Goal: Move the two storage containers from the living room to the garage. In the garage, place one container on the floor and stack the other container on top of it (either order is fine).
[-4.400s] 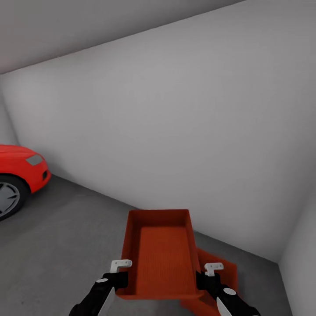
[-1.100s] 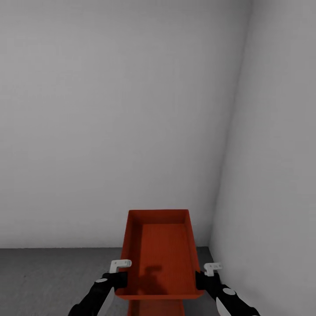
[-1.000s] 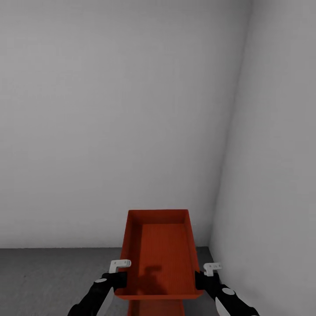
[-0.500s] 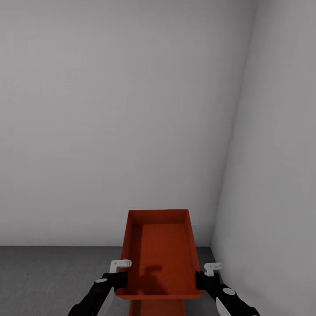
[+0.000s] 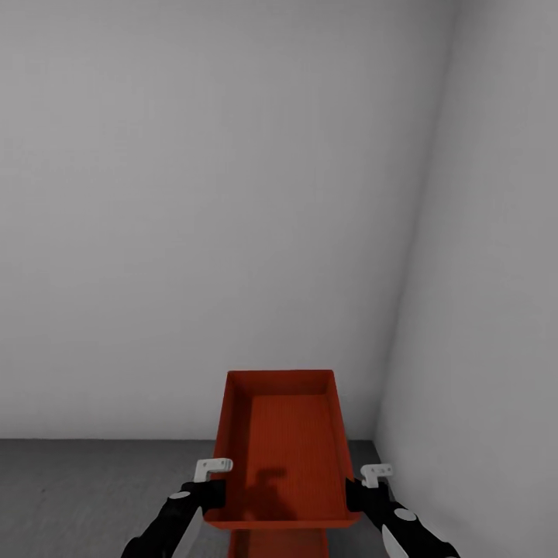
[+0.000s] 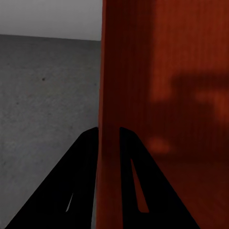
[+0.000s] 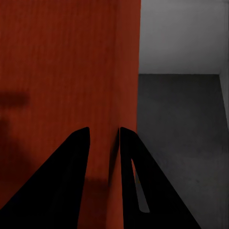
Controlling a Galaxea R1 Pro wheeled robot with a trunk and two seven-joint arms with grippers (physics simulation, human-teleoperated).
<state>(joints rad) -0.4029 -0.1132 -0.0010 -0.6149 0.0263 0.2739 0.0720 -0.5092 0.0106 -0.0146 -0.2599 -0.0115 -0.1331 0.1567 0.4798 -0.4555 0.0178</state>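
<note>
**Bin held square to the garage corner, a second bin beneath**

Since the frame from over four seconds ago the camera has swung right: the red car has left the picture, and the second bin, then sticking out to the right, now lines up under the held one. Over the last second almost nothing has shifted.

An orange-red open-top bin point(image 5: 280, 446) with thin plain walls and a finely ribbed floor is carried in front of the robot. Its long axis runs straight away from the robot toward the white wall point(image 5: 209, 232), with the far short end near the corner where a second wall point(image 5: 496, 310) meets it. It sits level, opening upward. Below its near edge shows a strip of a second orange-red bin point(image 5: 277, 542), down toward the grey concrete floor point(image 5: 85, 488).

Both black arms reach forward, roughly parallel. The left gripper point(image 5: 208, 487) pinches the bin's left long wall near the near corner; the left wrist view shows one finger point(image 6: 81, 186) outside the wall and one inside. The right gripper point(image 5: 363, 490) is at the right long wall, both its fingertips on the inner side of the wall.
</note>
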